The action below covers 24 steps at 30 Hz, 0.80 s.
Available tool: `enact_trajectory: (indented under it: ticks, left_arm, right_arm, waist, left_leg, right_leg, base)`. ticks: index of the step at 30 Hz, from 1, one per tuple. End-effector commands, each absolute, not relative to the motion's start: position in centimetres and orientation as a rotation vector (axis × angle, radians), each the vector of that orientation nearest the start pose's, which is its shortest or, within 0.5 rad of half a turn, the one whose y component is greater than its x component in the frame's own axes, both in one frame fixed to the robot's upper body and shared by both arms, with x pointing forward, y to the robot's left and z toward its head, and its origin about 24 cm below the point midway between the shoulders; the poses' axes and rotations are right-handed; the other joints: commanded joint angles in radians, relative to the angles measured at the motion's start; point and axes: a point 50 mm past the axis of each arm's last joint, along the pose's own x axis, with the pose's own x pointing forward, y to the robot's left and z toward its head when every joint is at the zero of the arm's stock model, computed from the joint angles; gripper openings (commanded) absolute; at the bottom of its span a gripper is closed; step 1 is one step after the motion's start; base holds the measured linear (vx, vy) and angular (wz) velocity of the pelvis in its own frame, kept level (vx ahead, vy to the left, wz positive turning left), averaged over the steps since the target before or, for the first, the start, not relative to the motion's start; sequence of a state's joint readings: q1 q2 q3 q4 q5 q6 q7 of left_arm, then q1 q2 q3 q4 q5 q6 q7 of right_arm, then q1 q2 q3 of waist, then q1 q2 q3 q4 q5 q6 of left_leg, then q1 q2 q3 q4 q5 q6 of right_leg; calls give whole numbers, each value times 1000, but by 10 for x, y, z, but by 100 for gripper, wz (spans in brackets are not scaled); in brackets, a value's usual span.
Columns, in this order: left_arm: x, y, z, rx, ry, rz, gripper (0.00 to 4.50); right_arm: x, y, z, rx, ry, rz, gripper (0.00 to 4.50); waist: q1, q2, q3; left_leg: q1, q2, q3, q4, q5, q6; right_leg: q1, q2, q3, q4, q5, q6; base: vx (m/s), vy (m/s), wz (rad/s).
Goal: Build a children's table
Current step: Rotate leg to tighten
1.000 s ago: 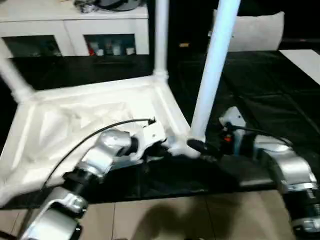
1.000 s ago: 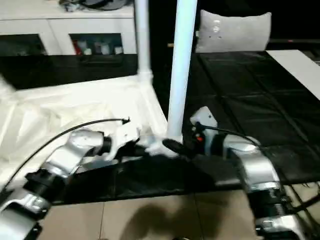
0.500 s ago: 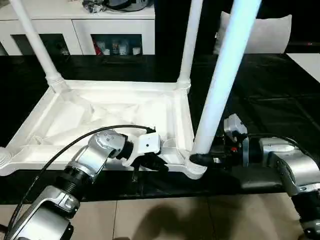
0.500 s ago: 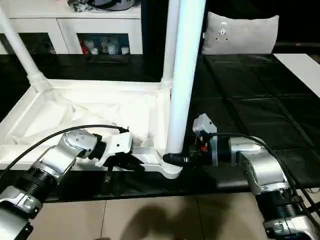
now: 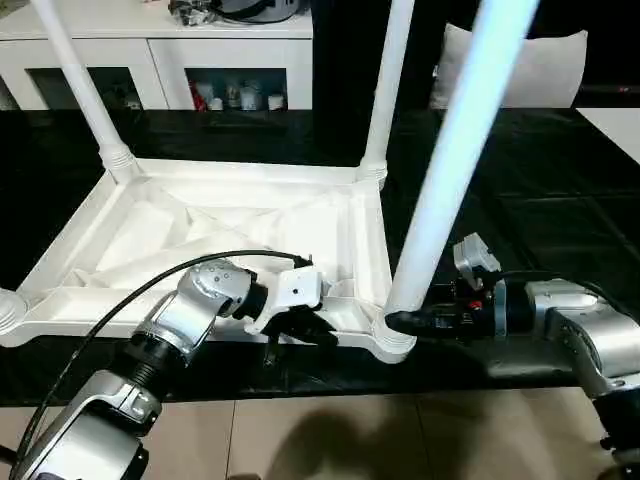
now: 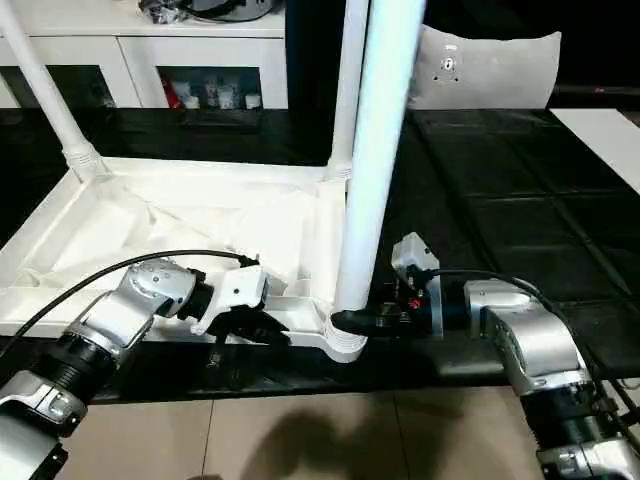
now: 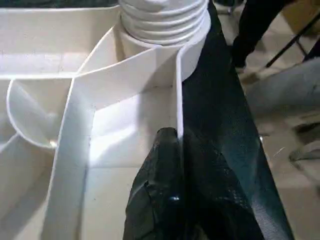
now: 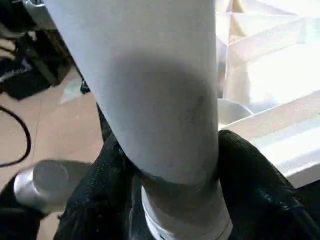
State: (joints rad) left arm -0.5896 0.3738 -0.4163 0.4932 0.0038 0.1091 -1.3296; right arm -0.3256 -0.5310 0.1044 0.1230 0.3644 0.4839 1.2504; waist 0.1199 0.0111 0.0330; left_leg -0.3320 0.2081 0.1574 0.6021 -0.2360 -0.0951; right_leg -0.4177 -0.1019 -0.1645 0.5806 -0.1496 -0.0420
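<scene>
The white plastic rectangular tabletop lies upside down, ribbed underside up, across the left and centre of the head views on the black-covered work table. Two long tapered white round legs stand in its far corner sockets, one at upper left and one at upper centre. A third leg rises from the near right corner socket at lower centre, leaning a little to the right. The left gripper is pinched shut on the thin upright wall of the tabletop's near rim, just beside that socket. The right gripper has its two black fingers set around the base of the third leg, one on each side and touching it, though how firm the grip is I cannot tell. The likely risk is that the leaning leg goes in crooked and binds in the socket, or that the fingers slip on the smooth round plastic. The left gripper's hold on so narrow a wall could also slide, letting the tabletop shift on the cloth.
</scene>
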Motion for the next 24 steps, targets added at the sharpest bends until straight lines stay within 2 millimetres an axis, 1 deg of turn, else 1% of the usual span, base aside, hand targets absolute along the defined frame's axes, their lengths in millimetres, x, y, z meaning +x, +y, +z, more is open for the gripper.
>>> enact_trajectory:
  ticks: [1, 2, 3, 4, 5, 6, 7, 8, 9, 10, 11, 13, 14, 15, 16, 17, 18, 20, 21, 22, 23, 24]
  left_arm:
    - [303, 98, 62, 429, 440, -1547, 0]
    - [304, 97, 61, 418, 445, -1520, 0]
    - [305, 94, 61, 408, 446, -1486, 0]
    - [310, 90, 60, 386, 455, -1401, 0]
    - [313, 87, 59, 369, 460, -1330, 0]
    - [318, 80, 59, 330, 460, -1237, 0]
    - [319, 77, 59, 310, 463, -1210, 0]
    - [320, 72, 60, 285, 459, -1177, 0]
    - [321, 69, 60, 276, 455, -1159, 0]
    - [323, 65, 61, 262, 448, -1125, 0]
    - [325, 62, 62, 252, 445, -1100, 0]
    - [326, 60, 63, 246, 441, -1083, 0]
    - [329, 52, 66, 228, 423, -1032, 0]
    - [329, 48, 67, 225, 416, -1015, 0]
    - [329, 46, 68, 223, 411, -1008, 0]
    - [329, 44, 68, 219, 404, -1009, 0]
    - [329, 43, 69, 216, 402, -1009, 0]
    - [328, 43, 69, 242, 397, -1005, 0]
    - [328, 44, 69, 256, 396, -1004, 0]
    - [328, 44, 68, 259, 395, -1003, 0]
    - [328, 50, 67, 299, 390, -1013, 0]
    - [328, 50, 67, 299, 390, -1013, 0]
  right_arm:
    - [273, -161, 80, 73, 384, 1275, 208]
    - [275, -160, 78, 72, 391, 1241, 207]
    - [278, -157, 75, 61, 398, 1192, 207]
    - [284, -154, 71, 40, 409, 1111, 207]
    - [289, -151, 68, 26, 421, 1042, 207]
    - [296, -147, 62, 39, 449, 932, 207]
    - [299, -145, 60, 48, 460, 895, 205]
    - [304, -141, 58, 62, 467, 819, 203]
    - [306, -139, 58, 71, 467, 786, 202]
    - [310, -136, 57, 87, 465, 731, 202]
    - [313, -133, 57, 90, 465, 701, 201]
    - [315, -132, 57, 86, 461, 681, 201]
    - [319, -123, 60, 114, 410, 670, 201]
    - [321, -119, 62, 143, 379, 669, 235]
    - [323, -117, 64, 160, 364, 661, 235]
    - [324, -117, 64, 171, 358, 647, 255]
    - [324, -118, 64, 174, 357, 638, 272]
    - [324, -116, 66, 156, 344, 643, 278]
    - [324, -116, 67, 151, 337, 646, 285]
    - [324, -116, 68, 150, 336, 647, 299]
    - [322, -119, 70, 131, 313, 676, 313]
    - [322, -119, 70, 131, 313, 676, 321]
  waist:
    - [-5, -14, -65]
    - [-8, -13, -64]
    - [-9, -10, -61]
    - [-12, -12, -60]
    - [-18, -18, -59]
    - [-26, -18, -58]
    - [-33, -17, -58]
    - [-38, -18, -59]
    - [-45, -17, -60]
    - [-49, -16, -60]
    - [-59, -18, -61]
    - [-60, -17, -60]
    - [-59, -16, -61]
    - [-61, -17, -62]
    - [-61, -16, -63]
    - [-57, -15, -66]
    - [-58, -14, -65]
    - [-59, -16, -68]
    - [-59, -15, -66]
    - [-58, -14, -66]
    - [-58, -14, -65]
    - [-58, -14, -65]
  left_leg:
    - [-18, 21, 7, -63, -7, 76]
    - [-17, 21, 7, -65, -13, 70]
    - [-17, 15, 9, -65, -37, 62]
    - [-18, 14, 9, -66, -47, 57]
    - [-17, 12, 10, -66, -54, 44]
    - [-19, 9, 8, -66, -61, 32]
    - [-18, 4, 8, -64, -68, 25]
    - [-21, 3, 8, -64, -68, 27]
    - [-25, 4, 5, -65, -60, 30]
    - [-23, 4, 6, -64, -60, 31]
    - [-23, 2, 5, -63, -65, 38]
    - [-20, 1, 7, -63, -70, 55]
    - [-20, 1, 7, -62, -69, 59]
    - [-21, 2, 7, -62, -64, 63]
    - [-22, 2, 8, -62, -61, 65]
    - [-25, 5, 4, -63, -37, 73]
    - [-25, 7, 3, -64, -31, 76]
    - [-26, 9, 2, -63, -16, 86]
    - [-26, 10, 3, -63, -10, 91]
    - [-23, 10, 5, -63, -14, 94]
    - [-23, 10, 5, -64, -16, 94]
    - [-23, 10, 5, -64, -24, 96]
  right_leg:
    - [79, -55, 65, -59, -273, -98]
    - [79, -55, 65, -61, -286, -96]
    - [79, -55, 62, -71, -332, -81]
    - [80, -53, 61, -73, -353, -71]
    - [78, -51, 57, -80, -387, -53]
    - [78, -50, 53, -83, -423, -36]
    - [78, -50, 48, -90, -456, -20]
    - [81, -50, 47, -92, -462, -13]
    - [81, -50, 47, -93, -456, -9]
    - [78, -49, 47, -95, -451, -10]
    - [77, -47, 48, -96, -442, -15]
    - [74, -46, 50, -98, -442, -16]
    - [75, -46, 50, -98, -439, -16]
    - [73, -47, 51, -96, -430, -23]
    - [73, -47, 51, -97, -428, -24]
    - [78, -46, 54, -88, -383, -35]
    - [78, -46, 55, -85, -364, -42]
    - [79, -46, 57, -76, -316, -60]
    - [79, -46, 59, -74, -301, -71]
    - [78, -47, 60, -75, -301, -79]
    - [78, -48, 61, -75, -304, -81]
    - [79, -47, 61, -77, -313, -80]
  base:
    - [0, 0, 0]
    - [0, 0, 0]
    - [0, 0, 0]
    - [0, 0, 0]
    - [0, 0, 0]
    - [0, 0, 0]
    - [0, 0, 0]
    - [0, 0, 0]
    - [0, 0, 0]
    - [0, 0, 0]
    - [0, 0, 0]
    - [0, 0, 0]
    - [0, 0, 0]
    - [0, 0, 0]
    - [0, 0, 0]
    - [0, 0, 0]
    - [0, 0, 0]
    - [0, 0, 0]
    - [0, 0, 0]
    - [0, 0, 0]
    - [0, 0, 0]
    - [0, 0, 0]
